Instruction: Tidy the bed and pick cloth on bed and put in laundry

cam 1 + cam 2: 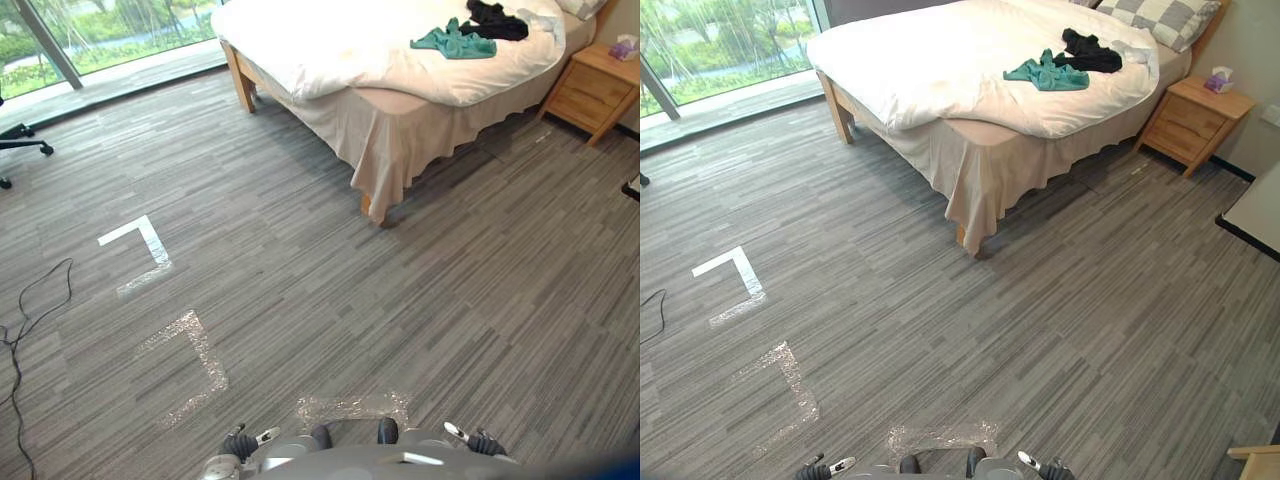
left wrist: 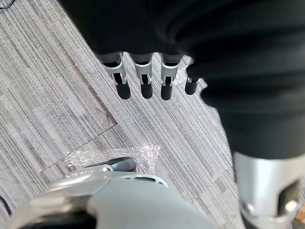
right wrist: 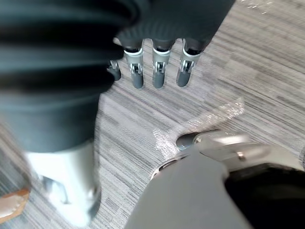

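1. A wooden-framed bed (image 1: 300, 100) takes up the upper middle and upper right of the head-camera views. A rumpled white duvet (image 1: 340, 45) covers it and hangs over the near corner, above a beige bed skirt.
2. A teal cloth (image 1: 452, 40) lies crumpled on the duvet, toward the upper right of the frame.
3. A black cloth (image 1: 495, 20) lies bunched just behind the teal one, touching its far edge.
4. A checked pillow (image 1: 1160, 18) rests at the head of the bed, in the upper right corner of the right eye view.
5. A wooden nightstand (image 1: 1195, 120) stands beside the bed at the right edge, with a tissue box (image 1: 1218, 80) on top.
6. Grey striped carpet floor (image 1: 420, 300) covers the lower part of the frame. A white tape corner (image 1: 152, 240) is stuck to it at centre left, and a silvery tape corner (image 1: 205, 360) sits below that.
7. A large window (image 1: 110, 30) in the upper left shows greenery outside.
8. The left robot hand (image 2: 144, 78), seen from its wrist camera, hangs over the carpet with fingers straight and relaxed, holding nothing.
9. The right robot hand (image 3: 159, 71), seen from its wrist camera, also hangs over the carpet with fingers straight and empty.
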